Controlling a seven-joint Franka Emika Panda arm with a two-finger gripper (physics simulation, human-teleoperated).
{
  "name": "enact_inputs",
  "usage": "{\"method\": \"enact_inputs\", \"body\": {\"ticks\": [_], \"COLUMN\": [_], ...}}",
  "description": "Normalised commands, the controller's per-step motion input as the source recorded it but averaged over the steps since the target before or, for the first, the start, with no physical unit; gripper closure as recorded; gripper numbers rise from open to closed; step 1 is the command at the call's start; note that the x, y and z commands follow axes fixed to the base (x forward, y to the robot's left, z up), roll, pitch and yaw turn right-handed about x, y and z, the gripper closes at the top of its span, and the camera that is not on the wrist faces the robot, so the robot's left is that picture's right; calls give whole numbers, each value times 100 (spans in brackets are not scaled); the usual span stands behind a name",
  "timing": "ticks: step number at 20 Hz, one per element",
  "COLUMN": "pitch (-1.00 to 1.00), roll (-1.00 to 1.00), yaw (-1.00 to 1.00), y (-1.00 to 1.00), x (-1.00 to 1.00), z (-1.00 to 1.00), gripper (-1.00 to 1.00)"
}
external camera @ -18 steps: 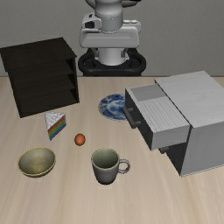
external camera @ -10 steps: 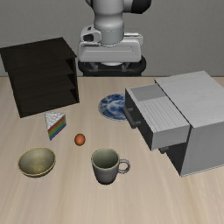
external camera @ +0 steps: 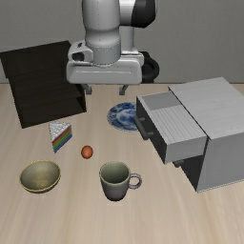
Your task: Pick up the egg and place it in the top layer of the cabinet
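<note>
We see the gripper (external camera: 103, 90) hanging over the far part of the table (external camera: 181, 214), its fingers spread wide with nothing between them. The blue plate (external camera: 123, 115) lies just nearer, toward the exterior view's right. The egg (external camera: 87, 151) rests on the table well apart from the gripper, beside the small carton (external camera: 60, 135). The grey cabinet (external camera: 205, 129) stands at the exterior view's right, its top drawer (external camera: 172, 122) pulled out.

Arm (external camera: 105, 21) cut off at top edge, plate (external camera: 119, 115) partly hidden behind drawer (external camera: 172, 126)

Wooden table (external camera: 81, 214): egg (external camera: 87, 151), mug (external camera: 116, 178), bowl (external camera: 40, 176), plate (external camera: 122, 115), cabinet (external camera: 195, 129)
</note>
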Motion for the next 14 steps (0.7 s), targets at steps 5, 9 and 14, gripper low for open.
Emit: {"method": "enact_inputs", "body": {"ticks": [5, 9, 14], "pitch": [0, 0, 0], "roll": [0, 0, 0], "yaw": [0, 0, 0], "y": [-100, 0, 0], "x": [0, 0, 0], "z": [0, -50, -100], "gripper": [-100, -100, -100]}}
